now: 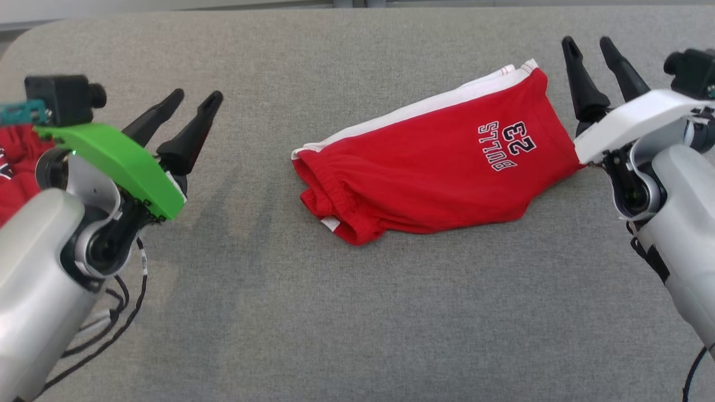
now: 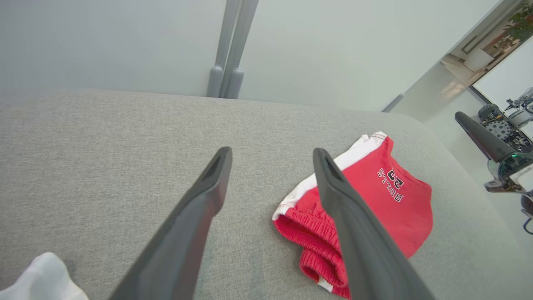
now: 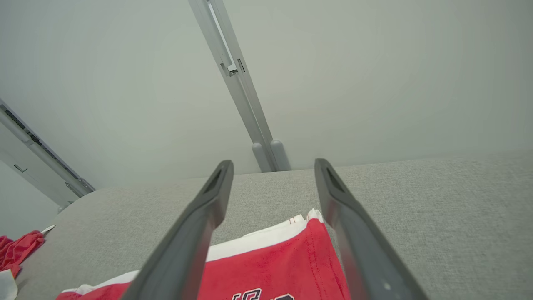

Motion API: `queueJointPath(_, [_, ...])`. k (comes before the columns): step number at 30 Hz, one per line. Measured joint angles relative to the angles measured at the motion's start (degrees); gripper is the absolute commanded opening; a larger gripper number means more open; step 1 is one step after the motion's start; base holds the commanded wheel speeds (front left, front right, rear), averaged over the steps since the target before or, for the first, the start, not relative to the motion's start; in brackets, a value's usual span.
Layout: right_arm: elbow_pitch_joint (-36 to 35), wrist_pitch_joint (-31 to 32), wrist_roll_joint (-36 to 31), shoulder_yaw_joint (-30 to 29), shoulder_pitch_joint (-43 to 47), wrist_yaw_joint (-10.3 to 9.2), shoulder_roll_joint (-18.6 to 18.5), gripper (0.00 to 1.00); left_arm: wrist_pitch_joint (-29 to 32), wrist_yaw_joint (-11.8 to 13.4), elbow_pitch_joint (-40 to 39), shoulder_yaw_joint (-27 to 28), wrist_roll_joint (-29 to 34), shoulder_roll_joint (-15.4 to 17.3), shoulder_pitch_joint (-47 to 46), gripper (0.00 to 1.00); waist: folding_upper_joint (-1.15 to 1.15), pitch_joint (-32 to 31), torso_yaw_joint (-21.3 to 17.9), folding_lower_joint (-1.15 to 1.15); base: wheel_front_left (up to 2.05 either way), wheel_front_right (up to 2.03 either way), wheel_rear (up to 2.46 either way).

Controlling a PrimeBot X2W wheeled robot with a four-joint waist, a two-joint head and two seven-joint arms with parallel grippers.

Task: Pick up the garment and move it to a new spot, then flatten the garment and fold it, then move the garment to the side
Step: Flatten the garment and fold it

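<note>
The garment (image 1: 435, 162) is a pair of red shorts with a white side stripe and "BULLS 23" lettering, lying folded on the grey padded table (image 1: 279, 312), right of centre. It also appears in the left wrist view as the garment (image 2: 387, 196) and in the right wrist view as the garment (image 3: 270, 266). My left gripper (image 1: 190, 106) hovers open well to the left of it, holding nothing. My right gripper (image 1: 589, 50) stands open just past the shorts' right end, also empty. The left gripper (image 2: 270, 154) and right gripper (image 3: 272, 166) show spread fingers.
More red cloth (image 1: 14, 167) lies at the table's left edge behind my left arm, seen too as red cloth (image 3: 16, 250). A white piece of cloth (image 2: 41, 279) sits by the left wrist. A wall with a metal post (image 2: 227, 54) stands behind the table.
</note>
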Motion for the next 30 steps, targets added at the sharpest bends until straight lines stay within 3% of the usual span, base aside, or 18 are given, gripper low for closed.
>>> queueJointPath(6, [0.1,-0.2,0.6,-4.0,5.9,-0.01,-0.8,1.0,-15.1,7.2,-5.1,3.4,3.5,-0.4,9.6,1.0,0.0,-2.4,1.0,0.0,0.0,0.0,0.0])
queueJointPath(9, [1.7,-0.3,1.1,-4.6,7.1,0.0,-0.9,1.0,-17.1,9.5,-7.5,6.1,6.3,-2.0,14.9,1.0,0.0,-2.4,2.1,0.0,0.0,0.0,0.0])
queueJointPath(11, [3.8,0.2,1.6,-4.7,7.2,0.0,-1.6,1.0,-17.3,10.9,-9.4,11.4,9.3,-4.3,18.6,1.0,0.0,-2.1,3.1,0.0,0.0,0.0,0.0])
queueJointPath(14, [6.6,1.8,2.5,-4.3,6.7,-0.01,-2.8,1.0,-17.3,12.0,-12.6,17.4,18.6,-8.5,23.9,1.0,0.0,-1.3,4.7,0.0,0.0,0.0,0.0])
queueJointPath(20, [12.2,8.6,4.8,-2.6,3.9,0.0,-4.2,1.0,-17.3,10.7,-14.1,24.8,31.5,-17.0,32.6,1.0,0.0,0.7,8.1,0.0,0.0,0.0,0.0])
queueJointPath(24, [15.2,14.1,6.6,-1.8,2.2,0.0,-5.4,1.0,-17.3,7.7,-12.4,27.3,35.1,-21.6,34.9,1.0,0.0,1.9,10.5,0.0,0.0,0.0,0.0])
queueJointPath(30, [17.3,23.8,11.1,-1.7,-0.5,-0.02,-6.2,1.0,-17.3,3.9,-9.5,30.0,39.2,-25.9,35.7,1.0,0.0,3.4,13.3,0.0,0.0,0.0,0.0])
